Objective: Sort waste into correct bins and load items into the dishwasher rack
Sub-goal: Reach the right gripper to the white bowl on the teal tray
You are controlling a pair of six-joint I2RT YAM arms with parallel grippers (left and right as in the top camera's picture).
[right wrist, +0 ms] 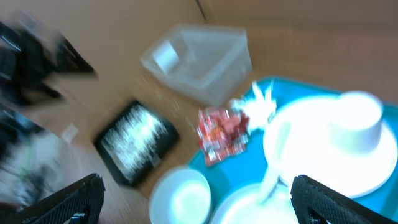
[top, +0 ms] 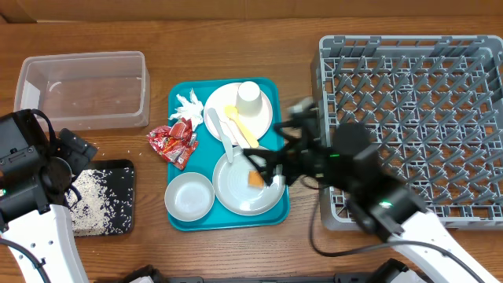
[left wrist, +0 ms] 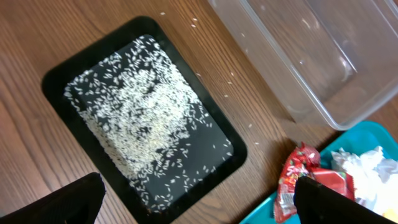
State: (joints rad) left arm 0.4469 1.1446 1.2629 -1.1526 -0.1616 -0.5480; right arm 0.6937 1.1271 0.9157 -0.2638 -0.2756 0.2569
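Both bins sit on the left of the table; clear tub point(top: 82, 88) at the back, rectangular, see-through with rounded corners; black tray point(left wrist: 51, 82) in front of it, shallow, its floor covered by a loose spread of white rice point(left wrist: 140, 112), a few stray grains on the wood beside it

Left gripper point(left wrist: 198, 202) hangs above the back left corner of the black tray; jaws spread wide, nothing between them

Teal tray point(top: 179, 102) mid-table; red wrappers point(top: 174, 141) crinkled and shiny, half over its left rim; crumpled white napkin point(top: 187, 106) just behind them, inside the tray

Back plate point(top: 263, 118) carries the white cup point(top: 249, 98), mouth down; yellow cutlery point(top: 242, 130) and white cutlery point(top: 220, 130) lie on the same plate beside it; front plate point(top: 240, 192) holds the orange cube point(top: 255, 179); small bowl point(top: 189, 196) at the tray's front left corner, looks empty

Right gripper point(right wrist: 199, 200) hovers over the front plate near the cube; jaws wide apart, holding nothing; I read its wrist view as heavily blurred

Dishwasher rack point(top: 424, 94) on the right, grey lattice of pegs; I see nothing loaded in the part that shows
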